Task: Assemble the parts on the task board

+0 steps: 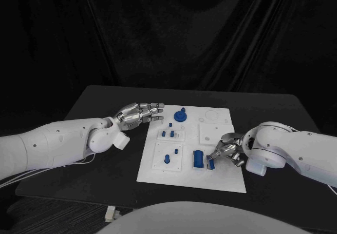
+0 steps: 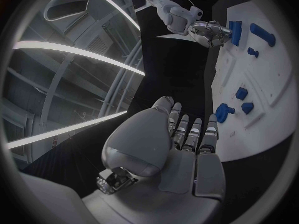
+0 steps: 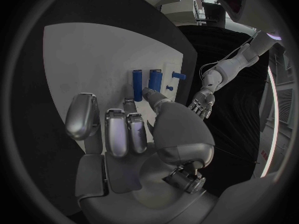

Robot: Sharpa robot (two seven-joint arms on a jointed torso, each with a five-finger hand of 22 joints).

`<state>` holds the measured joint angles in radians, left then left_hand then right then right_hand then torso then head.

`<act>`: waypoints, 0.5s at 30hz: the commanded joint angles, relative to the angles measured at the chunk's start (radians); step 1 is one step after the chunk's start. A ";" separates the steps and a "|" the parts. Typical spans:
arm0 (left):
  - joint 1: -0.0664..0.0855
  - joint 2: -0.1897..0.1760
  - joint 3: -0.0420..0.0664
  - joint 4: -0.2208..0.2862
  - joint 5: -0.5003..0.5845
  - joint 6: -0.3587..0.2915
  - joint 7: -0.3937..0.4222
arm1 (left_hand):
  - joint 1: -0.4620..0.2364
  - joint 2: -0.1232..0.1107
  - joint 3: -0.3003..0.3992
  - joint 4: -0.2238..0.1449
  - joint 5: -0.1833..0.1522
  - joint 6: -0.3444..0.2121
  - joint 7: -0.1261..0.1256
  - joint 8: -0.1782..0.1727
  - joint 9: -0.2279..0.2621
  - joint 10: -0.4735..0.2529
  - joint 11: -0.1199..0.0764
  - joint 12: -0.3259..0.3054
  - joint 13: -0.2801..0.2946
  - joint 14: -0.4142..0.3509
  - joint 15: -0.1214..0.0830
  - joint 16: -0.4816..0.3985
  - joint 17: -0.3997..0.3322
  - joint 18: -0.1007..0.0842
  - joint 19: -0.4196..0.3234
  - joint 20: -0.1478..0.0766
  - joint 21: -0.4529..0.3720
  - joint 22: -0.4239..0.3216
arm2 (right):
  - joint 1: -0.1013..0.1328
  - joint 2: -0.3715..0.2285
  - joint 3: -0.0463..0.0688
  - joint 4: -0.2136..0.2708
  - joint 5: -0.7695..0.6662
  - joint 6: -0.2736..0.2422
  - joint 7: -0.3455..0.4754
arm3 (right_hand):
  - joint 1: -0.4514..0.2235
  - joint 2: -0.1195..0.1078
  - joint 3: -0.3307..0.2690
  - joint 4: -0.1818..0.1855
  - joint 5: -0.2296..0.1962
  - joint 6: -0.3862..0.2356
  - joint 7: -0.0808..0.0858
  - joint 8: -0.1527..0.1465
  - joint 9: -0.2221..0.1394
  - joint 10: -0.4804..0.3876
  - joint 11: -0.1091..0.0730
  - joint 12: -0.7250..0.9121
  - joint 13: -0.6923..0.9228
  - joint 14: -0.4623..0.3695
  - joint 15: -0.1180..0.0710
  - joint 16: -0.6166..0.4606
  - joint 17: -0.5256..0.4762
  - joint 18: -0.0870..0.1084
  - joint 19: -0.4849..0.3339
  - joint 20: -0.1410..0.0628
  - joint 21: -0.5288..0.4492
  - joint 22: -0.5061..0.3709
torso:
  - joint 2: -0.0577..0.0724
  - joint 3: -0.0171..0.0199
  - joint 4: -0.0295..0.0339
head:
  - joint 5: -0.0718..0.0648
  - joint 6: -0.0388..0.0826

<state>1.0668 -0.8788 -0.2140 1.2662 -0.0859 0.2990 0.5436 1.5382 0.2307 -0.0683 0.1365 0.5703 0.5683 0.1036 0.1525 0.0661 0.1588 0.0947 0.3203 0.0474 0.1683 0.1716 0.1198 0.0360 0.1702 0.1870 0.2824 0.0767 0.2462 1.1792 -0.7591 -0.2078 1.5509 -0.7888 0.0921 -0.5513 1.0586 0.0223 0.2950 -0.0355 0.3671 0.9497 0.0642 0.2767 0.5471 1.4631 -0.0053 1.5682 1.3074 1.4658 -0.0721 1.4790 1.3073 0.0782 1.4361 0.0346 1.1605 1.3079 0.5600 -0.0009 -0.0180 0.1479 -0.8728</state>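
Note:
The white task board [image 1: 191, 178] lies in the middle of the black table. A round blue part with a stem [image 1: 181, 116] stands near its far edge, with two small blue pegs [image 1: 166, 133] behind a longer peg [image 1: 166, 158]. Two upright blue blocks [image 1: 199, 159] stand near the board's right side. My right hand [image 1: 229, 151] hovers right beside them, fingers closed on the smaller one; the thumb tip [image 3: 147, 92] reaches close to the blocks [image 3: 137, 84]. My left hand [image 1: 140, 114] is held flat and open at the board's far left corner, near the round part [image 2: 223, 110].
The black table [image 1: 98, 161] extends to the left and right of the board [image 2: 261, 99]. A raised square plate [image 1: 213, 132] sits on the board's right half, just beyond my right hand. The right hand [image 2: 212, 32] also appears in the left wrist view.

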 commanded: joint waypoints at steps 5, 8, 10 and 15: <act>-0.002 0.002 0.001 0.001 0.005 0.017 0.008 | 0.002 -0.001 0.007 0.001 0.003 -0.003 0.007 0.005 -0.002 0.007 0.000 -0.001 0.001 0.007 0.003 0.007 0.001 0.009 0.004 0.000 0.006 -0.001 | -0.003 0.002 0.000 -0.002 0.001 0.012 -0.015 | -0.022 -0.006 -0.016 0.027 -0.029 0.000 0.006 -0.010 -0.005 0.108 -0.001 0.003 0.263 0.070 0.000 -0.007 0.082 0.009 -0.009 0.003 -0.010 0.145 | 0.000 0.0000 -0.0002 | 0.001 0.000; -0.003 0.002 0.001 0.000 0.005 0.017 0.008 | 0.002 -0.001 0.007 0.001 0.003 -0.003 0.007 0.005 -0.002 0.007 0.000 -0.001 0.001 0.007 0.003 0.007 0.001 0.009 0.004 0.000 0.006 -0.001 | -0.003 0.002 0.000 -0.002 0.001 0.011 -0.015 | -0.032 -0.009 -0.027 0.041 -0.048 -0.002 0.008 -0.013 -0.008 0.108 0.000 0.003 0.263 0.070 0.001 -0.008 0.081 0.010 -0.010 0.004 -0.014 0.144 | 0.000 0.0000 0.0000 | 0.001 0.000; -0.003 0.002 0.001 0.000 0.005 0.017 0.007 | 0.002 -0.001 0.007 0.001 0.003 -0.003 0.007 0.005 -0.002 0.007 0.000 -0.001 0.001 0.007 0.003 0.007 0.001 0.009 0.004 0.000 0.006 -0.001 | -0.003 0.002 0.000 -0.002 0.001 0.011 -0.015 | -0.037 -0.011 -0.035 0.050 -0.068 -0.004 0.009 -0.016 -0.010 0.108 0.001 0.003 0.263 0.070 0.002 -0.008 0.080 0.010 -0.010 0.005 -0.015 0.144 | 0.000 0.0000 0.0001 | 0.001 0.000; -0.003 0.002 0.001 0.000 0.005 0.017 0.005 | 0.002 -0.001 0.007 0.001 0.003 -0.003 0.007 0.005 -0.002 0.007 0.000 -0.001 0.001 0.007 0.003 0.007 0.001 0.009 0.004 0.000 0.006 -0.001 | -0.003 0.002 0.000 -0.002 0.001 0.010 -0.015 | -0.052 -0.014 -0.056 0.075 -0.115 -0.004 0.011 -0.019 -0.014 0.108 0.003 0.003 0.263 0.070 0.004 -0.008 0.080 0.010 -0.009 0.006 -0.016 0.144 | 0.000 0.0002 -0.0001 | 0.002 0.000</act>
<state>1.0652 -0.8786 -0.2140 1.2657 -0.0859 0.3015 0.5406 1.5382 0.2307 -0.0681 0.1365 0.5702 0.5683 0.1036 0.1525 0.0661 0.1588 0.0947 0.3203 0.0474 0.1686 0.1719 0.1201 0.0359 0.1701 0.1870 0.2823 0.0767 0.2463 1.1791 -0.7580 -0.2083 1.5481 -0.7894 0.0950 -0.5531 1.0166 0.0092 0.2366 0.0371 0.2533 0.9435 0.0681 0.2622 0.5345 1.4631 -0.0053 1.5682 1.3074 1.4658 -0.0721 1.4752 1.3073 0.0781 1.4329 0.0378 1.1499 1.3077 0.5601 -0.0008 -0.0180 0.1494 -0.8728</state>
